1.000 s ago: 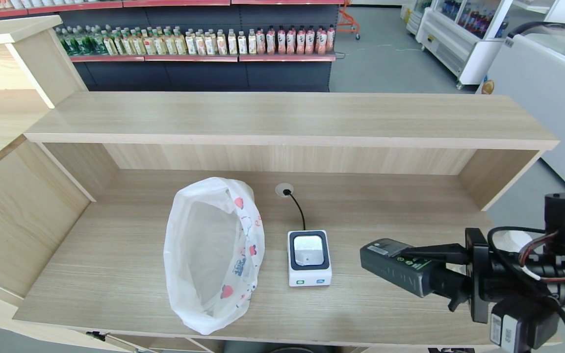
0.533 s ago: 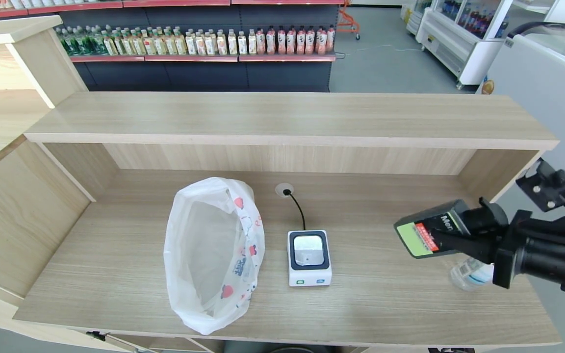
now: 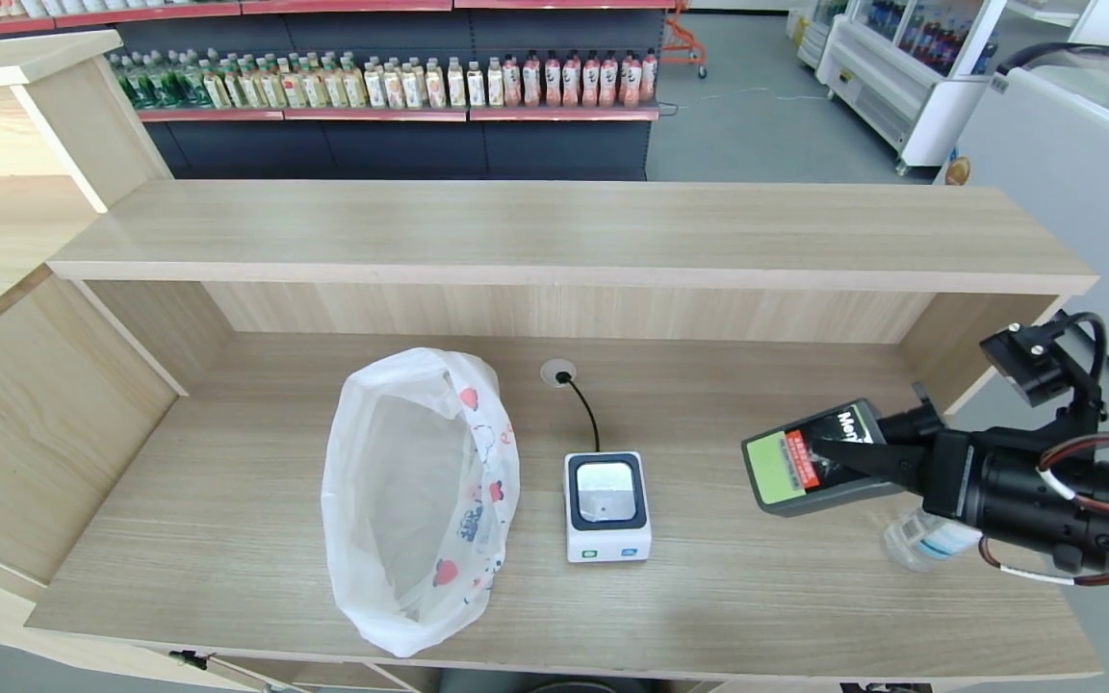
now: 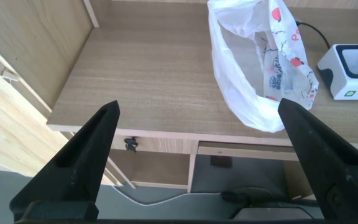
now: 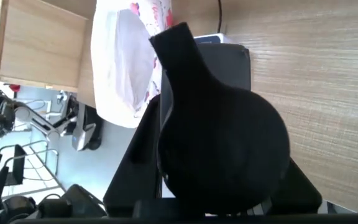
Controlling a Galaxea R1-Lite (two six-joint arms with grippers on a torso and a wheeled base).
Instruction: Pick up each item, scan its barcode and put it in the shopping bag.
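Shopping bag (image 3: 495, 481) lies open, seemingly empty; right hand (image 3: 838, 460) pinches dark box (image 3: 774, 469); left hand (image 4: 199, 107) spread.

Left to right: shopping bag (image 3: 420, 500), scanner (image 3: 606, 505), box (image 3: 776, 472) over counter (image 3: 227, 539).

**Head camera:** mounted high, facing forward and down over the whole counter (image 3: 227, 520).

**Left wrist camera:** behind the left gripper (image 4: 197, 109), looking past its spread fingers to the shopping bag (image 4: 253, 93) and scanner (image 4: 352, 71) well ahead.

**Right wrist camera:** close behind the right gripper (image 3: 848, 450). The dark box (image 3: 781, 469) it clasps blocks much of the view, with bag and scanner beyond.

All three views share bag and scanner.
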